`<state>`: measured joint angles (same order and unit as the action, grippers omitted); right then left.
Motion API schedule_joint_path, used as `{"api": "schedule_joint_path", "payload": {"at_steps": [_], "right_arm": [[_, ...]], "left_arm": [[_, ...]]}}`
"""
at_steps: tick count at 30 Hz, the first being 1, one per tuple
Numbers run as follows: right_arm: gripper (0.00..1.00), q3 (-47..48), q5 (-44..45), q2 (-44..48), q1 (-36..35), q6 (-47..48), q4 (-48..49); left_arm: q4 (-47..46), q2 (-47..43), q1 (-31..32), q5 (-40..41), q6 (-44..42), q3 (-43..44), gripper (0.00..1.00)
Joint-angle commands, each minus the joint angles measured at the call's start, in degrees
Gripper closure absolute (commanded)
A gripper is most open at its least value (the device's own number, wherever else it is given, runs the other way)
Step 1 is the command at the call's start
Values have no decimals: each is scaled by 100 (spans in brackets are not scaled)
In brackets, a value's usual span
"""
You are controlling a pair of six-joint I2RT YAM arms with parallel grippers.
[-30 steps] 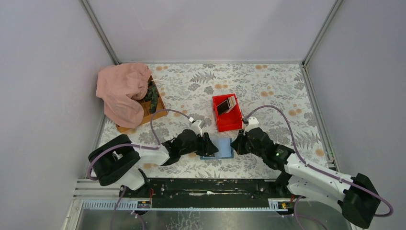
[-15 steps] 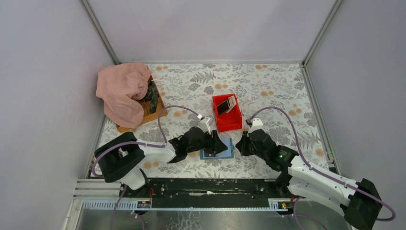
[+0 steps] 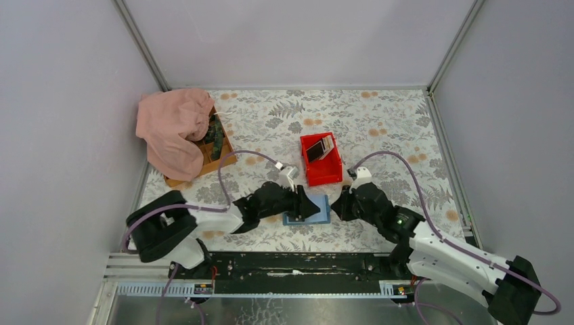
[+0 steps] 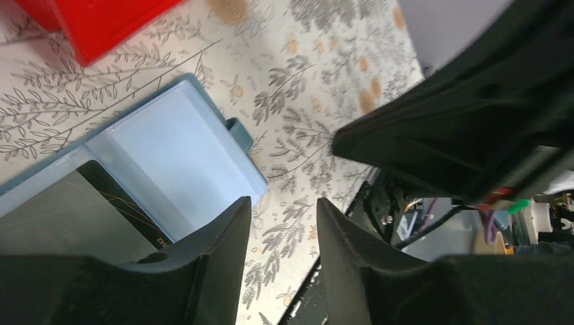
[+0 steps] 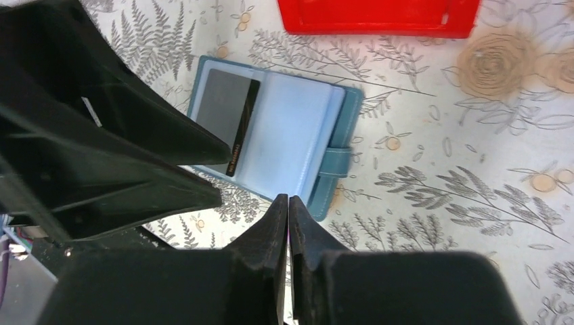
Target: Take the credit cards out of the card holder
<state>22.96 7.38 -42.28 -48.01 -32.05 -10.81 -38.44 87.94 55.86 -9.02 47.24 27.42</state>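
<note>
The blue card holder lies open on the floral table between my two grippers. In the right wrist view the card holder shows pale blue sleeves and one dark credit card in its left pocket. The same dark card appears in the left wrist view, partly under my left finger. My left gripper hovers open over the holder's near edge with nothing between its fingers. My right gripper is shut and empty, its tip just short of the holder's strap. More credit cards lie in the red bin.
A pink cloth covers a wooden box at the back left. Grey walls enclose the table on three sides. The red bin stands just behind the card holder. The two arms are close together over the holder.
My left gripper has moved right, its fingertips over the card holder's right half. The right arm has shifted slightly right, and its jaws show a hairline gap.
</note>
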Motion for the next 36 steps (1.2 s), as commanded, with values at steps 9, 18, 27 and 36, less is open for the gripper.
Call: {"api": "schedule_joint_path", "payload": {"at_steps": [9,18,27,36], "right_arm": [[85,343,-1081,-1592,-33,-33,1728],[90,466,-1556,-2575,-28,-176,2615],[89,178,-1742,-3086,-28,-429,3656],[89,64,-1678,-3354,-33,-524,3905]], "left_arm": [[608,-1555,-38,954,-391,-836,100],[246,-1187,-59,883,-259,-1094,100],[-228,-808,-391,442,-115,-1344,100],[-511,-429,-461,263,-19,-1417,100]]}}
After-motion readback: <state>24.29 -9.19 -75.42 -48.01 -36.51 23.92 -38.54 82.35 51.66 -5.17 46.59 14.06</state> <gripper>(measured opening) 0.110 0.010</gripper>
